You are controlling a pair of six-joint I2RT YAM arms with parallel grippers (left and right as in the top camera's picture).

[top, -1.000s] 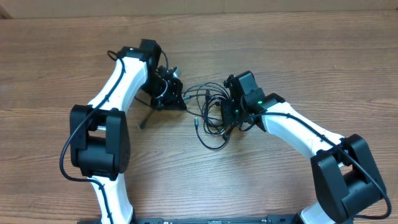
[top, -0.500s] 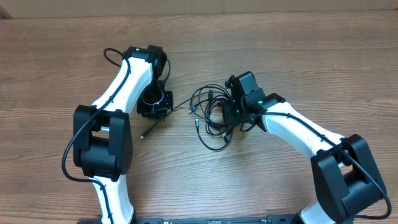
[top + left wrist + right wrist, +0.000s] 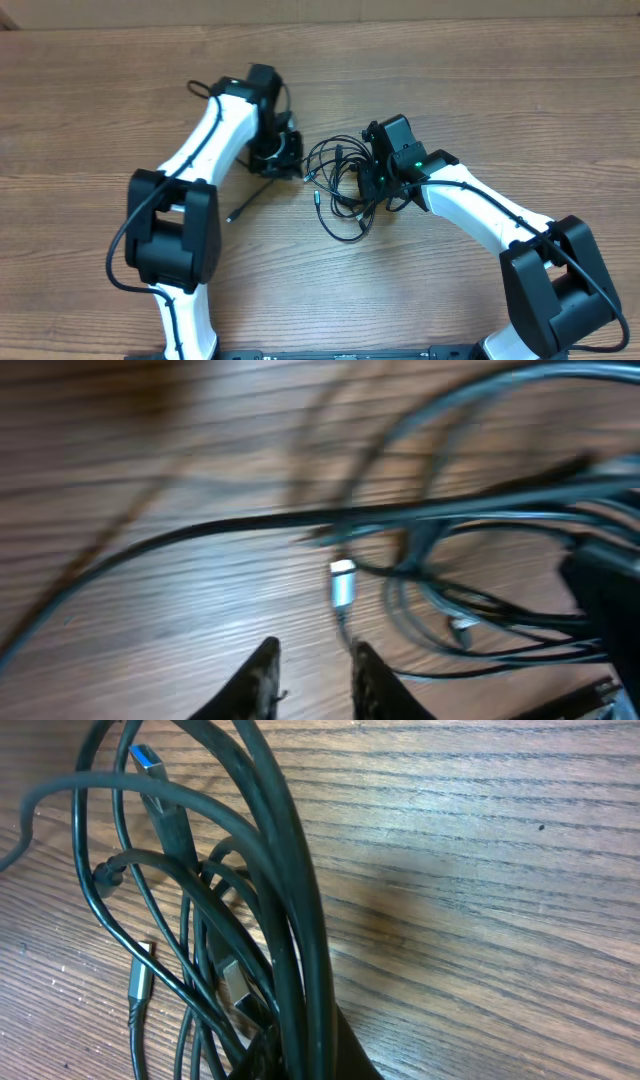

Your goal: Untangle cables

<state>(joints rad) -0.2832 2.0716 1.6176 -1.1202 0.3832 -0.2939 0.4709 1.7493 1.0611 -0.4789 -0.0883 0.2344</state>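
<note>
Black cables (image 3: 300,920) lay bunched; right gripper (image 3: 372,192) clamped them, likely as anchor; left gripper (image 3: 312,665), slightly parted and empty, was moving at nine o'clock.

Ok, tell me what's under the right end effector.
Thin black cables lie tangled on the wooden table there; the wrist view shows the bundle running down out of frame. The right end effector hides where they meet it.

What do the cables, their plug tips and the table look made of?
Cables: black rubber or plastic jacket, smooth with a slight sheen, bending in loose loops. Plug tip: bright silver shell, probably metal. Table: brown wood grain, matte; solid wood or laminate cannot be told.
</note>
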